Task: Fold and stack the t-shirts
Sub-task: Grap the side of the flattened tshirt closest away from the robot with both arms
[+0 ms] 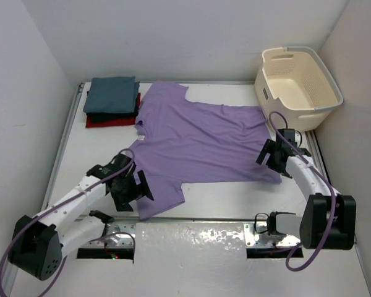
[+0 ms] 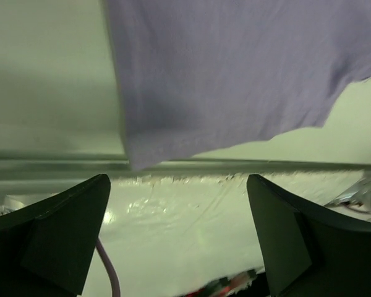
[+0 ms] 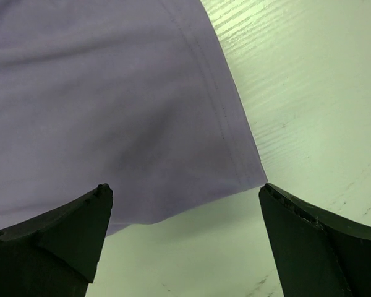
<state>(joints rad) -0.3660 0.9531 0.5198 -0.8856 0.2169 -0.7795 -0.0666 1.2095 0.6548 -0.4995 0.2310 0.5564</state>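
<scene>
A lavender t-shirt [image 1: 198, 142] lies spread flat across the middle of the table. Folded t-shirts are stacked at the back left: teal [image 1: 113, 94] on top, black [image 1: 99, 116] under it, red [image 1: 111, 122] at the bottom. My left gripper [image 1: 136, 187] stands open over the lavender shirt's near-left sleeve. In the left wrist view that sleeve's corner [image 2: 235, 74] lies beyond the gripper [image 2: 178, 185], nothing between the fingers. My right gripper [image 1: 271, 158] is open at the shirt's near-right hem corner. In the right wrist view the hem corner [image 3: 111, 111] sits just ahead of the empty gripper [image 3: 184, 192].
A cream perforated laundry basket [image 1: 300, 80] stands at the back right, close behind the right arm. A metal rail [image 1: 191, 219] runs along the near table edge, with shiny plates between the arm bases. White walls close in the left, back and right sides.
</scene>
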